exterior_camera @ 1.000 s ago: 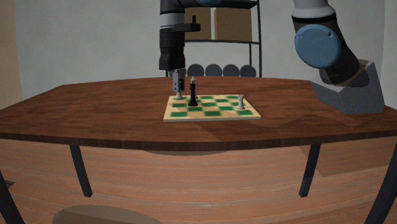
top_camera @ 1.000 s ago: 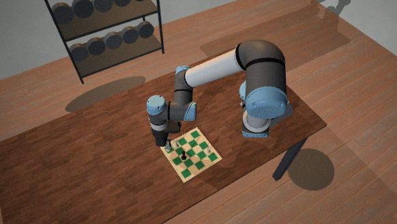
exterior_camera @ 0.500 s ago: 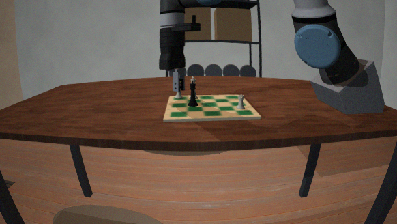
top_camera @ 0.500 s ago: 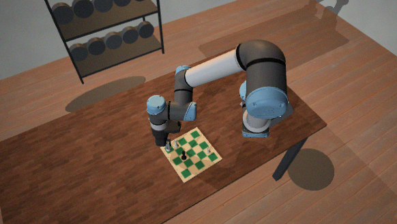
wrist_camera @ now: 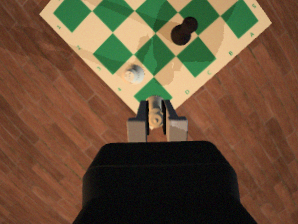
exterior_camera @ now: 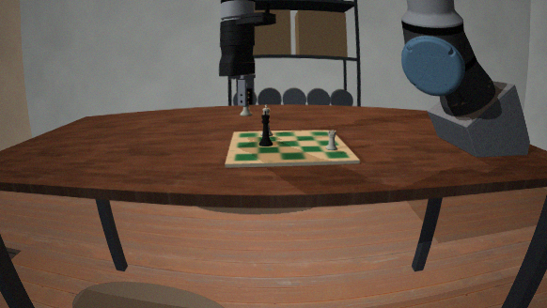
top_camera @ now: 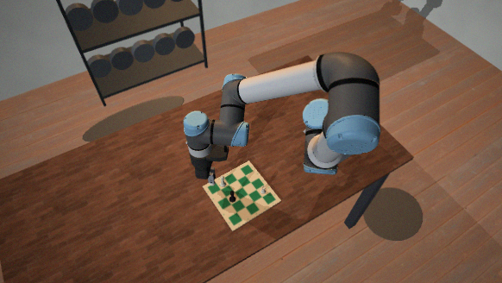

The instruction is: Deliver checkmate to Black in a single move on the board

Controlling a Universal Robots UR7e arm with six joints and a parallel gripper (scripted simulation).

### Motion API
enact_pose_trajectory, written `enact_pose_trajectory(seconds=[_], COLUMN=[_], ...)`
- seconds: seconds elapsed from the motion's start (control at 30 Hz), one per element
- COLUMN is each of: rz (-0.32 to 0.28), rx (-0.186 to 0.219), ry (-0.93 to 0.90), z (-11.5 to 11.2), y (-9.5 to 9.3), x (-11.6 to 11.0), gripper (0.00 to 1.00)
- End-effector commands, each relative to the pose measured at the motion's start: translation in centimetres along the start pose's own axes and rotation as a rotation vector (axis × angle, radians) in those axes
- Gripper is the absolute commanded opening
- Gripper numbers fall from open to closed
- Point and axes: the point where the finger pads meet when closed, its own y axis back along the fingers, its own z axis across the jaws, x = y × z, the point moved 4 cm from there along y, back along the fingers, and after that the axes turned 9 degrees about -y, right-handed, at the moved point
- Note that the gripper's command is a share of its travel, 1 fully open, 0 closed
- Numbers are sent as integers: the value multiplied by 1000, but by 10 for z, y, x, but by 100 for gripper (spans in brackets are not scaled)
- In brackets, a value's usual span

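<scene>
A small green-and-cream chessboard (top_camera: pixel 253 209) (exterior_camera: pixel 292 161) (wrist_camera: pixel 75 11) lies on the wooden table. My gripper (top_camera: pixel 211 177) (exterior_camera: pixel 244 97) (wrist_camera: pixel 155 110) is shut on a white chess piece (top_camera: pixel 211 180) (exterior_camera: pixel 245 111) (wrist_camera: pixel 154 113) and holds it a little above the board's corner nearest the shelf. Its top shows between the fingers. The black king (top_camera: pixel 232 198) (exterior_camera: pixel 266 132) (wrist_camera: pixel 184 30) stands upright near the board's middle. A second white piece (top_camera: pixel 222 181) (exterior_camera: pixel 266 110) (wrist_camera: pixel 135 72) stands close to the held one. A white rook (top_camera: pixel 264 189) (exterior_camera: pixel 332 140) stands on the opposite edge.
The arm's base (top_camera: pixel 321 160) (exterior_camera: pixel 479 127) is mounted on the table (top_camera: pixel 108 203) beside the board. A metal shelf with dark round weights (top_camera: pixel 129 47) (exterior_camera: pixel 305 96) stands behind the table.
</scene>
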Motion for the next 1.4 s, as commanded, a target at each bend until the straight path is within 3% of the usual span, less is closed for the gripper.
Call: enact_pose_trajectory(seconds=[0.0,0.37,0.9,1.2,1.37], rz=[-2,-2,-2,-2,-1], rx=[-1,-1,-1,0,0], ry=[1,1,-13,-191,-424], z=[0,0,0,-2,-4], y=[29,56,58,59,60], x=[0,0,1,14,30], gripper=[0,0,0,0,0])
